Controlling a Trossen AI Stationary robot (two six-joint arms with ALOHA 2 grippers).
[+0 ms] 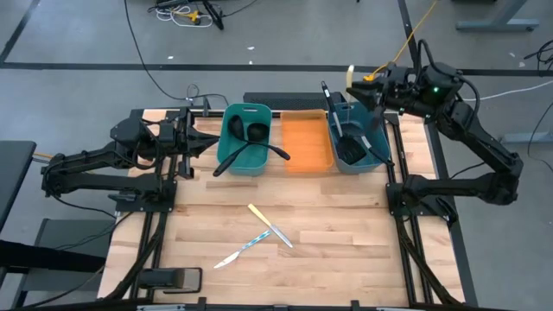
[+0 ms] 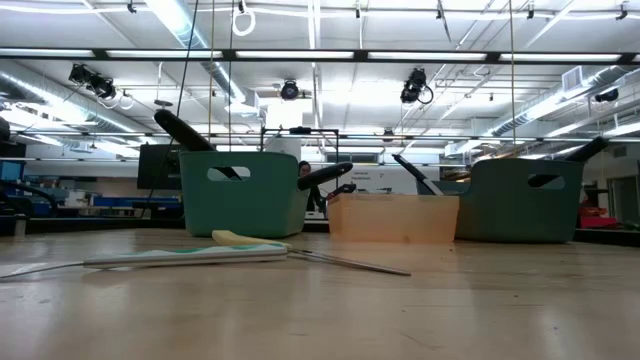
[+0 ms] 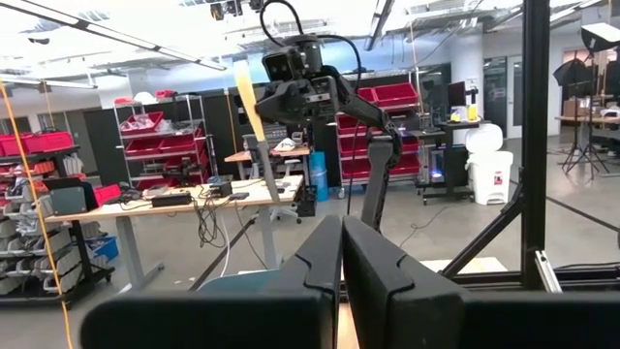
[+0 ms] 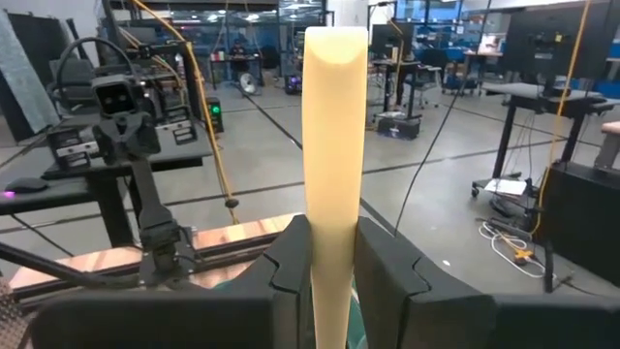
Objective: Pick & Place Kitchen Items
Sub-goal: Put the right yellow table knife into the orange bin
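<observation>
My right hand (image 4: 334, 281), upper right of the high view, grips a pale yellow-handled knife (image 4: 334, 145); my left hand (image 3: 341, 281) waits pinched shut, empty, at left.

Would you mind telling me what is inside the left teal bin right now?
The left teal bin holds black ladles, with one handle sticking out over its rim towards the orange tray. Anything beneath them is hidden.

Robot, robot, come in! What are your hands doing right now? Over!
Right gripper shut on yellow knife, above right bin. Left gripper shut, empty, beside left bin. Two knives left on table. Nothing blocking.
</observation>
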